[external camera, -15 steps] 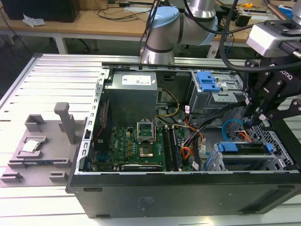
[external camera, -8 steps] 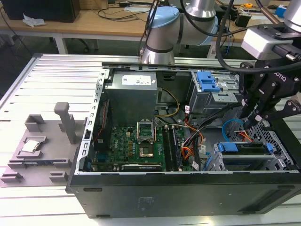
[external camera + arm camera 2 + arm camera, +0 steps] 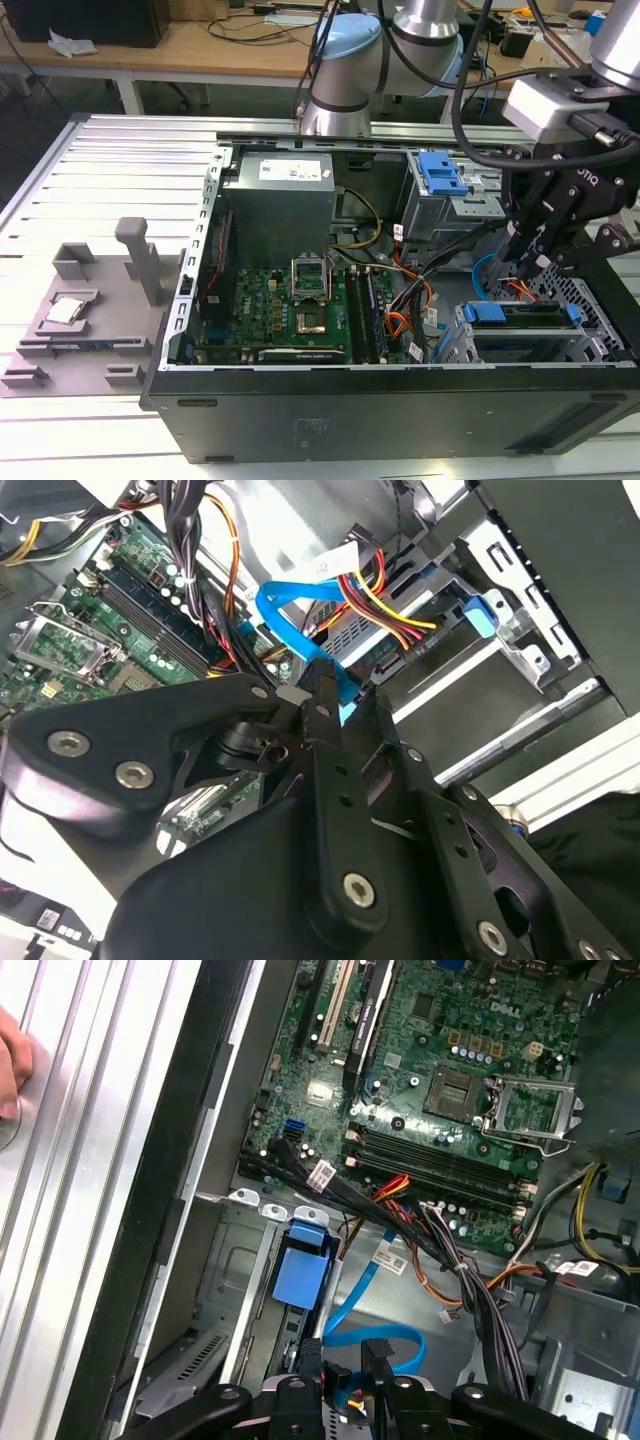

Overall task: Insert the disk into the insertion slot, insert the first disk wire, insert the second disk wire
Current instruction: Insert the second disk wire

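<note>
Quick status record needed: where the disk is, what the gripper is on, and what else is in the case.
disk: seated in the insertion slot, blue carrier showing
gripper: shut on the blue cable, just above the disk
wires: red-yellow-black bundle beside the blue cable
case: open, motherboard exposed

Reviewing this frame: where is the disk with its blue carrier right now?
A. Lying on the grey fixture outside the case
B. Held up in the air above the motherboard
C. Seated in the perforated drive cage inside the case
C: in the exterior view the disk, blue carrier ends showing, sits in the insertion slot, with the end effector just above its blue cable.
</note>
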Robot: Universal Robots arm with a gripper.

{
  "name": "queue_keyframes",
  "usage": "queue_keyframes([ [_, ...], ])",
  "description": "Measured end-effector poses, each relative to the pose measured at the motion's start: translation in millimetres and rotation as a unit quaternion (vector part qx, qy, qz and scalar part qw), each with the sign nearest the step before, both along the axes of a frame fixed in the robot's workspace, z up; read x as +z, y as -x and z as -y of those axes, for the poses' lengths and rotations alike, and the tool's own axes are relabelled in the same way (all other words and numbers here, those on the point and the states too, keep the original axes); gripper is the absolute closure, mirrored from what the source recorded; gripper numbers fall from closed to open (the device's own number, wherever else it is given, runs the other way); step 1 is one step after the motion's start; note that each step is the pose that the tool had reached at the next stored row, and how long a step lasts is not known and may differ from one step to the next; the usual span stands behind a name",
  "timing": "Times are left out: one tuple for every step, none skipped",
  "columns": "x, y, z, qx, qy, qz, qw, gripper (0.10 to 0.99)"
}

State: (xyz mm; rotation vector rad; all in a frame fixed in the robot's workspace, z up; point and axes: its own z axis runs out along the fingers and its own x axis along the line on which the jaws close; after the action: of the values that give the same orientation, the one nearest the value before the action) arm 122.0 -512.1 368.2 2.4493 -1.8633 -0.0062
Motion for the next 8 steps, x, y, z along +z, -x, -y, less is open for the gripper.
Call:
queue_keyframes([
  [0.0,0.0,0.1,0.0,0.0004,0.0,1.0,0.784],
  [-0.1,0.0,0.0,0.0,0.0004,0.0,1.0,0.784],
  [-0.1,0.0,0.0,0.0,0.0006,0.0,1.0,0.784],
  [0.0,0.0,0.0,0.0,0.0008,0.0,1.0,0.784],
  [-0.1,0.0,0.0,0.0,0.0009,0.0,1.0,0.8],
  [-0.1,0.0,0.0,0.0,0.0011,0.0,1.0,0.867],
  [-0.1,0.0,0.0,0.0,0.0012,0.0,1.0,0.867],
  [-0.1,0.0,0.0,0.0,0.0014,0.0,1.0,0.922],
])
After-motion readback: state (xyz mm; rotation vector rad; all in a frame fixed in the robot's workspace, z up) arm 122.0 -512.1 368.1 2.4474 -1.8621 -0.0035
